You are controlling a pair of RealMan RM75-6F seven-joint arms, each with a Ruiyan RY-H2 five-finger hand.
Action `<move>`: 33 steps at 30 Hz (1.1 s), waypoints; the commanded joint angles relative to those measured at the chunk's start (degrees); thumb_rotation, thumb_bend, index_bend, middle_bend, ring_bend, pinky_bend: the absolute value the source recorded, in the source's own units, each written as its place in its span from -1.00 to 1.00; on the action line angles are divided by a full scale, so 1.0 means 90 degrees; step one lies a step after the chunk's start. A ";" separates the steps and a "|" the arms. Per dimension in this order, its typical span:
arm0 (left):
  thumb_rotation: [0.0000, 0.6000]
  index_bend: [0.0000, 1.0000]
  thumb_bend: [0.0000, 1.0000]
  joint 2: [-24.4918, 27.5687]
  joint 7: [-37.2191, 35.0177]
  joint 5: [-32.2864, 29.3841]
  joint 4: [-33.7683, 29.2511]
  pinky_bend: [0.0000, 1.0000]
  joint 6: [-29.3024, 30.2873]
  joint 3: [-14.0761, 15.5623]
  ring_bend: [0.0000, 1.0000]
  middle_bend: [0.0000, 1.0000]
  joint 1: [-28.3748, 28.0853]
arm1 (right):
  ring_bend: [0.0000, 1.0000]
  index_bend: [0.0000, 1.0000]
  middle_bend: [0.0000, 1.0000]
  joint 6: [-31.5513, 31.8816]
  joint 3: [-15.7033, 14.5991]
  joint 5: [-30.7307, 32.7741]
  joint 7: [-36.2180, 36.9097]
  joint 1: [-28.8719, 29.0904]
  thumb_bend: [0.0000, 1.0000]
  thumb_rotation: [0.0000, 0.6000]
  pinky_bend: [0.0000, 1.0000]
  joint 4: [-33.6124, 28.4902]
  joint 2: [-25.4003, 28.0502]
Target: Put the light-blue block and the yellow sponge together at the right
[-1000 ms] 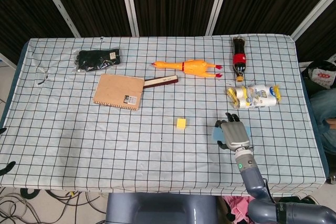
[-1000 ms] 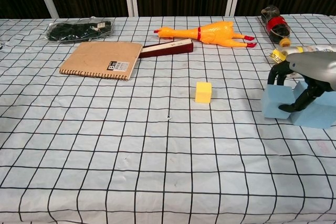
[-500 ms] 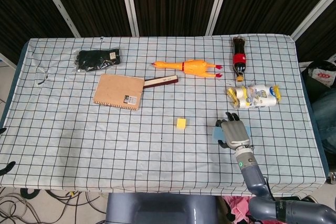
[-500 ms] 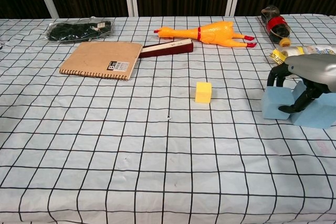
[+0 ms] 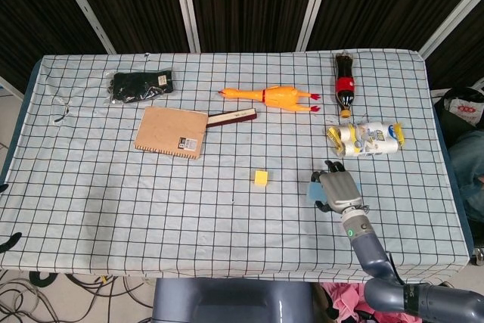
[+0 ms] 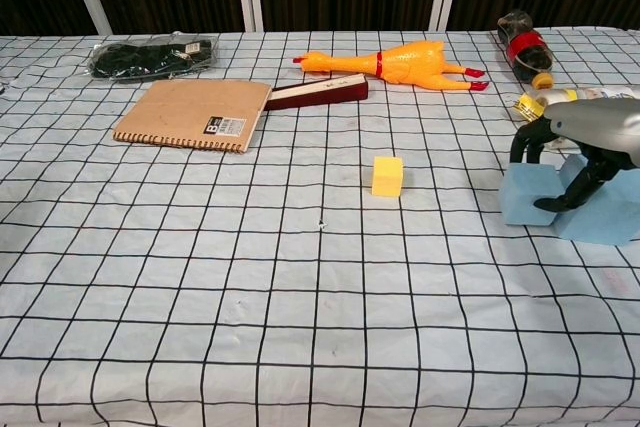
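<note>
the right hand is in plain sight, and it sits over the light-blue block [image 6: 530,196] near the right side of the checked table [image 5: 113,187]. from the chest view its dark fingers [image 6: 522,142] curl down over the top and front face of the block, with the thumb angled against the side, so it has hold of the block. whether the block rests on the cloth or is lifted a touch, i cannot tell. from above, only a sliver of blue shows at the left of the palm.

the yellow sponge [image 5: 262,178] sits alone on the cloth to the left of that hand, apart from the block, untouched.

further back lie a rubber chicken [image 5: 276,97], a dark red box [image 5: 232,117] just beside a brown notebook [image 5: 171,131], and a black bundle in plastic [image 5: 141,85] towards the far left. a cola bottle [image 5: 345,82] lies on its side at the far right, with a shiny snack packet [image 5: 367,138] between it and the hand. only the fingertips of the left hand show, at the left edge of the view from above.
</note>
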 commanded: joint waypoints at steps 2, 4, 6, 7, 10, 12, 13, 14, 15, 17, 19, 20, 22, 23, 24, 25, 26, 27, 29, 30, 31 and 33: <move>1.00 -0.66 -0.93 -0.0004 0.0011 -0.0005 -0.0003 -1.00 0.0001 -0.0004 -1.00 -0.89 0.0000 | -0.85 -0.06 -0.28 -0.0063 0.0007 0.0015 0.0086 0.0003 -0.37 1.00 -0.82 0.0039 0.0030; 1.00 -0.66 -0.93 -0.0006 0.0018 -0.0010 -0.0001 -1.00 0.0000 -0.0006 -1.00 -0.89 0.0000 | -0.85 -0.06 -0.30 -0.0088 -0.0002 0.0003 0.0111 0.0005 -0.38 1.00 -0.82 0.0068 0.0030; 1.00 -0.66 -0.93 -0.0006 0.0021 -0.0013 -0.0004 -1.00 -0.0001 -0.0007 -1.00 -0.89 0.0001 | -0.85 -0.06 -0.30 -0.0106 -0.0004 -0.0013 0.0141 0.0008 -0.38 1.00 -0.82 0.0105 0.0026; 1.00 -0.66 -0.93 -0.0005 0.0020 -0.0013 -0.0005 -1.00 -0.0001 -0.0007 -1.00 -0.89 0.0001 | -0.85 -0.06 -0.30 -0.0109 -0.0005 -0.0020 0.0155 0.0007 -0.38 1.00 -0.82 0.0117 0.0024; 1.00 -0.66 -0.93 -0.0005 0.0021 -0.0015 -0.0006 -1.00 -0.0001 -0.0008 -1.00 -0.89 0.0002 | -0.85 -0.07 -0.31 -0.0119 -0.0025 -0.0027 0.0174 0.0000 -0.38 1.00 -0.82 0.0119 0.0032; 1.00 -0.66 -0.93 -0.0012 0.0040 -0.0026 -0.0002 -1.00 -0.0005 -0.0014 -1.00 -0.89 -0.0001 | -0.85 -0.07 -0.32 -0.0125 -0.0055 -0.0009 0.0149 -0.0003 -0.37 1.00 -0.82 0.0089 0.0043; 1.00 -0.66 -0.93 -0.0013 0.0043 -0.0027 -0.0001 -1.00 -0.0005 -0.0015 -1.00 -0.89 -0.0001 | -0.85 -0.09 -0.33 -0.0125 -0.0061 -0.0004 0.0144 -0.0003 -0.37 1.00 -0.82 0.0073 0.0046; 1.00 -0.66 -0.93 -0.0015 0.0044 -0.0028 0.0000 -1.00 -0.0006 -0.0015 -1.00 -0.89 -0.0001 | -0.85 -0.10 -0.34 -0.0122 -0.0061 0.0001 0.0143 -0.0003 -0.37 1.00 -0.82 0.0063 0.0049; 1.00 -0.66 -0.93 -0.0015 0.0044 -0.0029 0.0000 -1.00 -0.0008 -0.0016 -1.00 -0.89 -0.0003 | -0.85 -0.10 -0.35 -0.0118 -0.0063 0.0005 0.0140 -0.0002 -0.37 1.00 -0.82 0.0060 0.0046; 1.00 -0.66 -0.93 -0.0014 0.0040 -0.0029 -0.0002 -1.00 -0.0008 -0.0016 -1.00 -0.89 -0.0001 | -0.86 -0.13 -0.40 -0.0114 -0.0072 0.0017 0.0126 0.0001 -0.38 1.00 -0.82 0.0064 0.0040; 1.00 -0.66 -0.93 -0.0011 0.0033 -0.0028 -0.0001 -1.00 -0.0007 -0.0014 -1.00 -0.89 0.0001 | -0.86 -0.16 -0.45 -0.0133 -0.0092 0.0053 0.0090 0.0011 -0.38 1.00 -0.82 0.0058 0.0047; 1.00 -0.66 -0.93 -0.0011 0.0033 -0.0027 -0.0002 -1.00 -0.0008 -0.0015 -1.00 -0.89 0.0000 | -0.86 -0.18 -0.47 -0.0129 -0.0099 0.0075 0.0058 0.0018 -0.38 1.00 -0.82 0.0058 0.0052; 1.00 -0.66 -0.93 -0.0012 0.0038 -0.0030 -0.0001 -1.00 -0.0009 -0.0016 -1.00 -0.89 0.0000 | -0.87 -0.20 -0.51 -0.0087 -0.0098 0.0113 0.0009 0.0024 -0.39 1.00 -0.82 0.0057 0.0044; 1.00 -0.66 -0.93 -0.0012 0.0039 -0.0030 -0.0001 -1.00 -0.0009 -0.0016 -1.00 -0.89 0.0000 | -0.87 -0.21 -0.52 -0.0072 -0.0092 0.0128 0.0002 0.0023 -0.39 1.00 -0.82 0.0059 0.0039; 1.00 -0.66 -0.93 -0.0011 0.0038 -0.0029 -0.0001 -1.00 -0.0008 -0.0015 -1.00 -0.89 0.0001 | -0.87 -0.21 -0.52 -0.0058 -0.0089 0.0146 -0.0006 0.0024 -0.39 1.00 -0.82 0.0059 0.0032; 1.00 -0.66 -0.93 -0.0010 0.0037 -0.0029 -0.0002 -1.00 -0.0009 -0.0015 -1.00 -0.89 0.0001 | -0.87 -0.22 -0.52 -0.0049 -0.0091 0.0162 -0.0018 0.0024 -0.39 1.00 -0.82 0.0058 0.0028; 1.00 -0.66 -0.93 -0.0010 0.0034 -0.0028 -0.0003 -1.00 -0.0009 -0.0015 -1.00 -0.89 0.0001 | -0.87 -0.22 -0.52 -0.0046 -0.0100 0.0180 -0.0037 0.0025 -0.39 1.00 -0.82 0.0055 0.0026; 1.00 -0.66 -0.93 -0.0010 0.0033 -0.0028 -0.0003 -1.00 -0.0009 -0.0016 -1.00 -0.89 0.0001 | -0.87 -0.23 -0.53 -0.0044 -0.0109 0.0199 -0.0058 0.0027 -0.39 1.00 -0.82 0.0052 0.0024; 1.00 -0.66 -0.93 -0.0012 0.0042 -0.0033 -0.0001 -1.00 -0.0010 -0.0018 -1.00 -0.89 0.0001 | -0.87 -0.23 -0.54 -0.0029 -0.0122 0.0240 -0.0102 0.0031 -0.39 1.00 -0.82 0.0049 0.0016; 1.00 -0.66 -0.93 -0.0012 0.0045 -0.0035 -0.0002 -1.00 -0.0010 -0.0019 -1.00 -0.89 0.0000 | -0.87 -0.23 -0.55 -0.0018 -0.0119 0.0253 -0.0112 0.0034 -0.39 1.00 -0.82 0.0055 0.0008; 1.00 -0.66 -0.93 -0.0012 0.0047 -0.0035 -0.0004 -1.00 -0.0010 -0.0019 -1.00 -0.89 0.0000 | -0.87 -0.24 -0.56 -0.0009 -0.0111 0.0262 -0.0112 0.0036 -0.39 1.00 -0.82 0.0062 0.0000; 1.00 -0.66 -0.93 -0.0011 0.0045 -0.0033 -0.0006 -1.00 -0.0006 -0.0017 -1.00 -0.89 0.0004 | -0.87 -0.25 -0.56 -0.0003 -0.0104 0.0269 -0.0107 0.0039 -0.39 1.00 -0.82 0.0074 -0.0005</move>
